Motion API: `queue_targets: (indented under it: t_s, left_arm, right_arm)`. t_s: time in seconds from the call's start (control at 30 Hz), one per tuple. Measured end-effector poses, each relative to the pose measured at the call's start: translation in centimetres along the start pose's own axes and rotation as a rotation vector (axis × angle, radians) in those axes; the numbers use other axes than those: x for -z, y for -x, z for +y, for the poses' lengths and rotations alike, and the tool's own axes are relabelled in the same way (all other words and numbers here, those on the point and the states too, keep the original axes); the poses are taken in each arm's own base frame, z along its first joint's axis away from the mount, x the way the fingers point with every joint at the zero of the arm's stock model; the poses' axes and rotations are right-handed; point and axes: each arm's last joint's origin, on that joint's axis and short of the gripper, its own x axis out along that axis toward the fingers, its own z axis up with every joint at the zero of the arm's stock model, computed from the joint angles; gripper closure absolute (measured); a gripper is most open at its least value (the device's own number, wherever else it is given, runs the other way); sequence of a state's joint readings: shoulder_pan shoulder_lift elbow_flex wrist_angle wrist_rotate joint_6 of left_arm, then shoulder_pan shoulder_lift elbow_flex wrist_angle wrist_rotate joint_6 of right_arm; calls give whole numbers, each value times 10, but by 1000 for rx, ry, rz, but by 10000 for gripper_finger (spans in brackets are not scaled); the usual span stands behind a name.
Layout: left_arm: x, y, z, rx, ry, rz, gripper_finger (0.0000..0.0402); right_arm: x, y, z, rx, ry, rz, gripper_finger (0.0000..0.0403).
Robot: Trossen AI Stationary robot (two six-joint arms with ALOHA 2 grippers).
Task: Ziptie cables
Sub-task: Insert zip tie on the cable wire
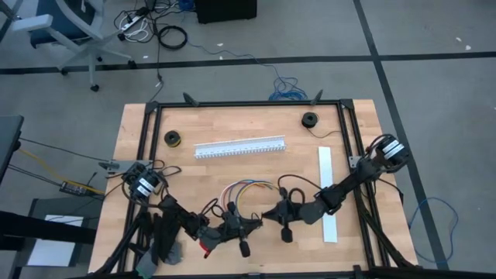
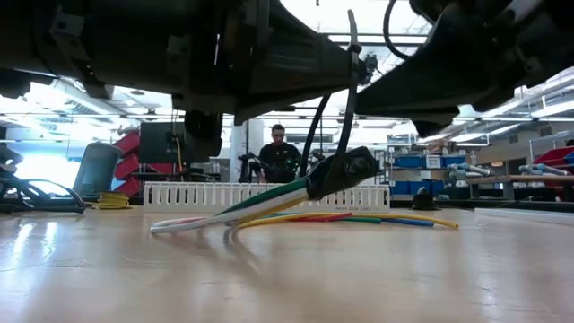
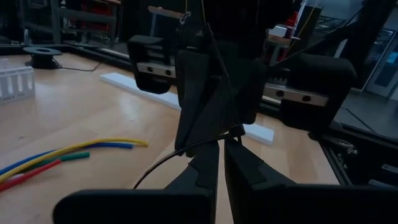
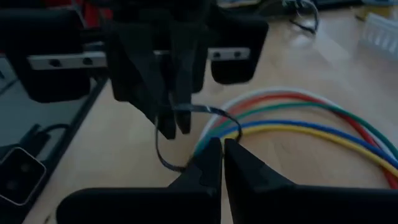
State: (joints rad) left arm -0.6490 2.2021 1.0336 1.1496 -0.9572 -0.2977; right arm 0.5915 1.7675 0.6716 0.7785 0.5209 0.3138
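Right wrist view: the left claw pinches the ziptie [image 4: 186,134] looped around the cables [image 4: 298,115], to tighten it.

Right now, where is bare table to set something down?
Bare wood lies between the black spool and the white slotted channel, and at the left between the yellow spool and the table edge. The near side is crowded: cables and both arms.

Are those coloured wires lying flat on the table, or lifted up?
Partly lifted. In the low view one end of the cables rises off the table, bundled in something dark, while the other end lies flat.
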Motion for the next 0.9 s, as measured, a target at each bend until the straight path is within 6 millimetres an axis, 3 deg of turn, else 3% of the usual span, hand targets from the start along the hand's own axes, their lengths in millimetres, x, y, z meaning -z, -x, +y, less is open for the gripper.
queue_targets:
  t_s: [0.37, 0.9]
  left_arm:
    - [8, 15, -2, -48, -16, 9, 402]
    - [8, 10, 2, -35, 8, 17, 402]
  right_arm:
    - [-1, 0, 0, -81, -2, -55, 383]
    - [-15, -12, -22, -260, -57, -78, 339]
